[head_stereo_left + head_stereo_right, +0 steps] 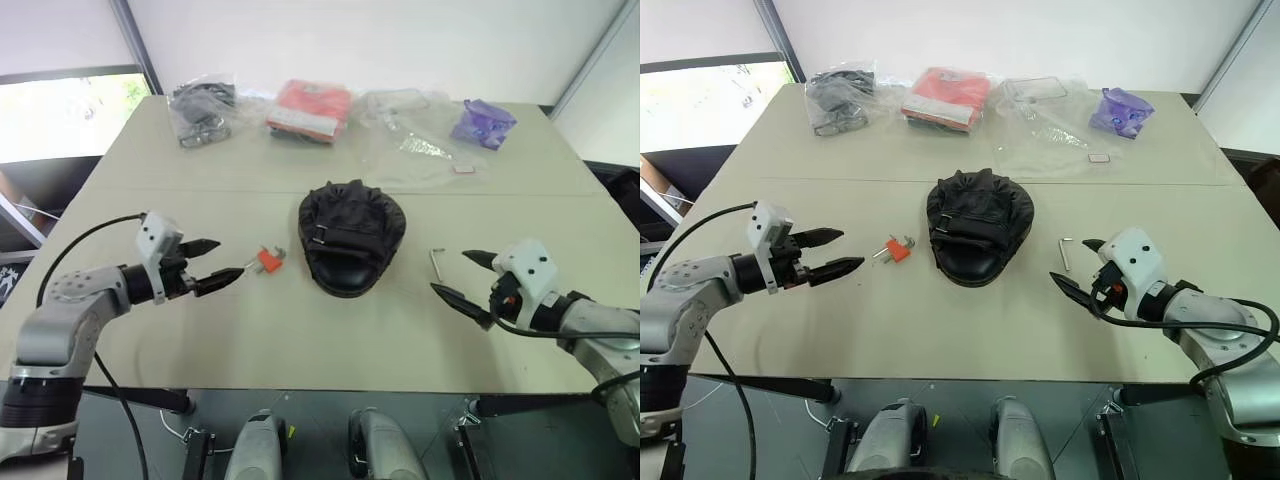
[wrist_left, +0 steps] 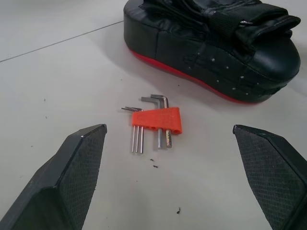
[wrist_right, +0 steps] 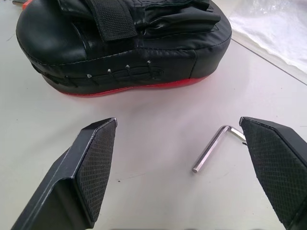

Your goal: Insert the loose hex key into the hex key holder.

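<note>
Left wrist view, left gripper (image 2: 168, 177): we find both black fingers spread wide, nothing between them, aimed at the hex key holder (image 2: 157, 120).
Hex key holder: orange-red block lying flat on the table (image 1: 300, 340), several keys fanned out of it, just ahead of our left fingertips and not touched.
Right gripper (image 3: 192, 177): jaws likewise wide apart and empty, hovering low over the table.
Loose hex key (image 3: 216, 146): bare L-shaped rod lying flat, near the inner face of one right finger (image 3: 276, 165); it does not touch.
Reason for the pose: we judge each arm is lined up on its own part, holder left, key right, ready to reach down, close and lift.
Obstruction: black padded mitt (image 1: 352, 238) sits between holder and key, so we expect the two must meet above or in front of it.
Far edge: dark bagged item (image 1: 203, 108), flat red packet (image 1: 310, 108), clear plastic bags (image 1: 415, 135), purple bag (image 1: 482, 122); all well apart from our work.
</note>
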Tool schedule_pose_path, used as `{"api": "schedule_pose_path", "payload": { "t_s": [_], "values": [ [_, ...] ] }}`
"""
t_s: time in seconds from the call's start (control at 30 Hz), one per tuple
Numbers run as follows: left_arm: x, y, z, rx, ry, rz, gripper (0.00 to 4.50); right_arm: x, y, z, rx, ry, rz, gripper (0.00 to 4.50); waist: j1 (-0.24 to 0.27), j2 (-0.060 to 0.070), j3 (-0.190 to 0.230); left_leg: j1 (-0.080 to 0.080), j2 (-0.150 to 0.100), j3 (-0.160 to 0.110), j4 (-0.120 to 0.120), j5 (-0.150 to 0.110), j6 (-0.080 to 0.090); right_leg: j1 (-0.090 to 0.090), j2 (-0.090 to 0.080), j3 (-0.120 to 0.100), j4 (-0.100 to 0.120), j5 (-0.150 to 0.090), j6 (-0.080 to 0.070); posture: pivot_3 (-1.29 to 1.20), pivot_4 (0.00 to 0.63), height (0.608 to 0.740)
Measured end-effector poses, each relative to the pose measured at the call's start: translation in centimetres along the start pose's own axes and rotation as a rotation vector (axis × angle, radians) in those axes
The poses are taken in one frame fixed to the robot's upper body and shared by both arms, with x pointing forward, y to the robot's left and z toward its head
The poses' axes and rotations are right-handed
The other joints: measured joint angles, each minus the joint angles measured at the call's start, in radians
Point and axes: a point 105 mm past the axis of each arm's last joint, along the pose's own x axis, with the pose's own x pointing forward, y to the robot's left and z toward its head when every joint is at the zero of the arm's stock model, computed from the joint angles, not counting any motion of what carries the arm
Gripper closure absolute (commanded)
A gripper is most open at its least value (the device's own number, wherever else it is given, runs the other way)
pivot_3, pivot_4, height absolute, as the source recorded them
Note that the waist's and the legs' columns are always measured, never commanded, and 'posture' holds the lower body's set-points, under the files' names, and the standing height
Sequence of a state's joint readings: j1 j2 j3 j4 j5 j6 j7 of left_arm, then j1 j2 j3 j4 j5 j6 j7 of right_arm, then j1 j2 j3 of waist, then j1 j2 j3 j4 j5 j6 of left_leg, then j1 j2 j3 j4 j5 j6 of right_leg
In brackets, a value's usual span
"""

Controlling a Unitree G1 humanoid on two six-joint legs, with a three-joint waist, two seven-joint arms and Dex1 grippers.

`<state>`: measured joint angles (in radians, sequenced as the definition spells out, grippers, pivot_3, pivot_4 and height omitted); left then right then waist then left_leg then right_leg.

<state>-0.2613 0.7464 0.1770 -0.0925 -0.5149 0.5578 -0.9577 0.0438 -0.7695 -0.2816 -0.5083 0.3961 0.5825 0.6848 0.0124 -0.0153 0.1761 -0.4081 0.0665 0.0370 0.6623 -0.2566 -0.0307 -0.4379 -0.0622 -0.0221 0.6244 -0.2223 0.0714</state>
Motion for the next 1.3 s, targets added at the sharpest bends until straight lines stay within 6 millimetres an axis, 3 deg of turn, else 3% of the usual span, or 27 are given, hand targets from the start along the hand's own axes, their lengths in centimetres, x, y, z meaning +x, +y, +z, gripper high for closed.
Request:
{"api": "schedule_pose_path", "payload": {
  "t_s": [0.97, 1.13, 1.3],
  "values": [
    [0.0, 0.6, 0.3, 0.019, -0.019, 0.014, 0.1, 0.4, 0.2, 0.0, -0.038, 0.001, -0.015, 0.24, 0.0, 0.0, 0.0, 0.0, 0.0, 0.0, 0.001, 0.0, 0.0, 0.0, 0.0, 0.0, 0.001, 0.0, 0.0, 0.0, 0.15, 0.739],
    [0.1, 0.1, 1.2, 0.013, -0.03, -0.046, 0.1, 1.3, 1.5, 3.2, -0.096, -0.093, 0.036, 0.24, -0.003, 0.0, 0.0, 0.0, 0.0, 0.0, 0.001, 0.0, 0.0, -0.001, 0.0, 0.0, 0.003, 0.0, 0.0, 0.0, 0.15, 0.739],
    [-0.5, -1.1, 4.9, 0.075, -0.032, -0.173, 0.1, 4.8, 6.3, 6.9, -0.293, -0.201, 0.192, 0.24, -0.007, -0.002, 0.001, 0.0, 0.0, 0.0, 0.001, 0.0, 0.0, -0.003, 0.0, 0.001, 0.005, 0.0, -0.001, 0.0, 0.15, 0.739]
  ]
}}
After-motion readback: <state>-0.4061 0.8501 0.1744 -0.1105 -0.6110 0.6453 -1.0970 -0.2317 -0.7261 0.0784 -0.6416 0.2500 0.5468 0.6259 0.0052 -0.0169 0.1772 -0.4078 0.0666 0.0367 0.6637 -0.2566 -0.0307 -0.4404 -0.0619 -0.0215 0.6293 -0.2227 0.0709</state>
